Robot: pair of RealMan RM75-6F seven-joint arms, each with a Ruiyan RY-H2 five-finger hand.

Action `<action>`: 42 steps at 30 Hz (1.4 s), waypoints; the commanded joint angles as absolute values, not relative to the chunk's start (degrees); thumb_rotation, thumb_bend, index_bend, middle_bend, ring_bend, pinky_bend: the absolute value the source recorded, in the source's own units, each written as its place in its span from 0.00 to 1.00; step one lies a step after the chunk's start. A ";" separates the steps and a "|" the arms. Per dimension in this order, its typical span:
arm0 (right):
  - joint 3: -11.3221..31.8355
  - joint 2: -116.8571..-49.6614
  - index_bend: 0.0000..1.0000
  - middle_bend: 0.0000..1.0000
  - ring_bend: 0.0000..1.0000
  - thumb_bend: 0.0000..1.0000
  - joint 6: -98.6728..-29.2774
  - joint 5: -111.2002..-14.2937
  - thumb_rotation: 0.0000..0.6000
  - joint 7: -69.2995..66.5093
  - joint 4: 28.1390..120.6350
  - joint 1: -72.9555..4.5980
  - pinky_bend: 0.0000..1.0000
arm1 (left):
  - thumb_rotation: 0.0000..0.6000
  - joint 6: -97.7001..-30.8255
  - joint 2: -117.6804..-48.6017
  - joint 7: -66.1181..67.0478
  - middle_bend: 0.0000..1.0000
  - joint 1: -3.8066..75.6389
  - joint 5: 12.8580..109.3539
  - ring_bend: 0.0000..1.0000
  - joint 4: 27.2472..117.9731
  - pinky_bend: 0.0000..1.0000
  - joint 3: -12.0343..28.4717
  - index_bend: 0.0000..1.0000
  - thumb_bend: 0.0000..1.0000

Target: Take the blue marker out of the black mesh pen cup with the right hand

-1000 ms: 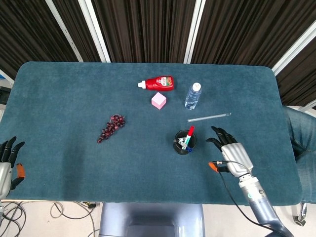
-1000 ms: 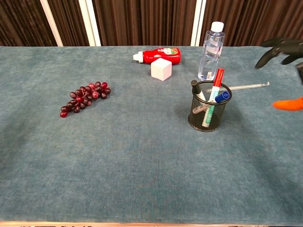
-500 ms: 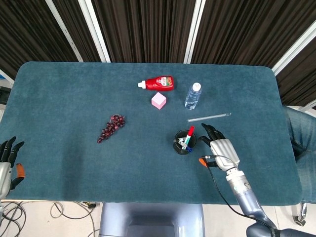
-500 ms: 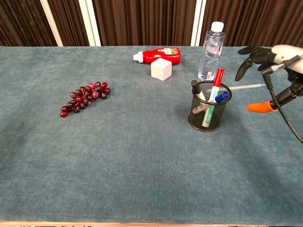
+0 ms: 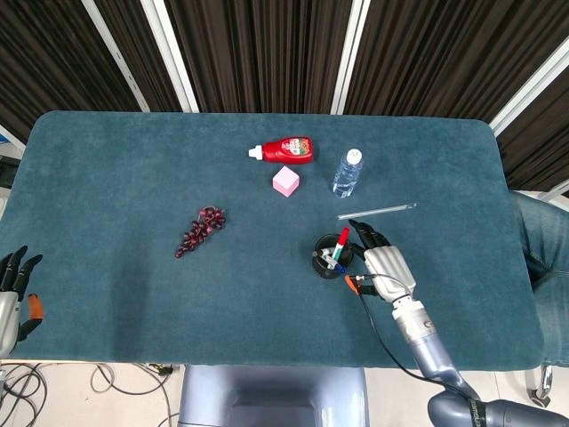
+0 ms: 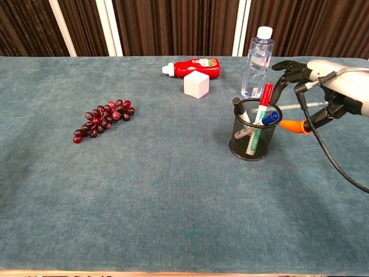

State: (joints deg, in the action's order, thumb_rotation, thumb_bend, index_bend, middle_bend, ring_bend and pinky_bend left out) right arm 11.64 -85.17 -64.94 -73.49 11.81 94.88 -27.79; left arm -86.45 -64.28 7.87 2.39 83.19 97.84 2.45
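Note:
The black mesh pen cup (image 6: 249, 138) (image 5: 329, 264) stands right of the table's middle and holds several pens. The blue marker (image 6: 270, 118) (image 5: 339, 268) leans at the cup's right side, beside a red-capped marker (image 6: 265, 96) (image 5: 343, 237). My right hand (image 6: 314, 89) (image 5: 379, 264) hovers just right of the cup, fingers spread and empty; its dark fingertips reach over the cup's rim by the red cap, and its orange thumb tip sits close to the blue marker. My left hand (image 5: 12, 289) is open, over the table's left front corner.
A clear water bottle (image 6: 258, 55) (image 5: 348, 172) stands behind the cup, with a thin clear rod (image 5: 376, 211) lying to its right. A red ketchup bottle (image 5: 284, 149), a pink cube (image 5: 285, 181) and a bunch of dark grapes (image 5: 201, 229) lie further left.
My right hand has moved left across the table, from well right of the cup until its fingertips reach the cup's rim. The left hand has stayed put.

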 commanded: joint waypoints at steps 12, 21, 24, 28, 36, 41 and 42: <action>11.67 -88.13 0.48 0.00 0.00 0.34 -65.65 -72.77 1.00 12.98 93.89 -29.11 0.17 | 1.00 -86.09 -64.07 7.98 0.00 2.44 82.49 0.00 98.30 0.08 2.57 0.12 0.70; 11.96 -89.55 0.50 0.00 0.00 0.36 -66.02 -71.96 1.00 13.36 92.25 -29.71 0.17 | 1.00 -86.10 -64.02 7.97 0.00 2.48 82.41 0.00 98.37 0.08 2.63 0.12 0.70; 12.04 -89.65 0.50 0.00 0.00 0.39 -65.80 -71.49 1.00 13.09 91.92 -29.86 0.17 | 1.00 -86.10 -64.01 8.02 0.00 2.50 82.39 0.00 98.40 0.08 2.67 0.12 0.70; 11.83 -89.68 0.50 0.00 0.00 0.40 -65.57 -71.43 1.00 12.86 91.66 -29.99 0.17 | 1.00 -86.04 -63.99 8.03 0.00 2.52 82.31 0.00 98.40 0.08 2.67 0.12 0.70; 11.75 -89.88 0.52 0.00 0.00 0.46 -65.27 -71.19 1.00 12.21 91.04 -30.31 0.17 | 1.00 -85.99 -63.94 8.05 0.00 2.57 82.06 0.00 98.48 0.08 2.79 0.12 0.70; 11.51 -90.08 0.52 0.00 0.00 0.46 -65.20 -70.94 1.00 11.83 90.61 -30.29 0.17 | 1.00 -85.97 -63.95 8.19 0.00 2.59 82.11 0.00 98.48 0.08 2.74 0.12 0.70; 11.44 -90.10 0.52 0.00 0.00 0.46 -65.21 -70.97 1.00 11.83 90.55 -30.29 0.17 | 1.00 -85.97 -63.95 8.16 0.00 2.59 82.09 0.00 98.47 0.08 2.75 0.12 0.70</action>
State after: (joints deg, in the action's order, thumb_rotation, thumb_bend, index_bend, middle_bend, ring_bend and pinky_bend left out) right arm 11.46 -90.08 -65.21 -70.97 11.83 90.57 -30.29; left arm -85.96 -63.95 8.16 2.59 82.09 98.46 2.75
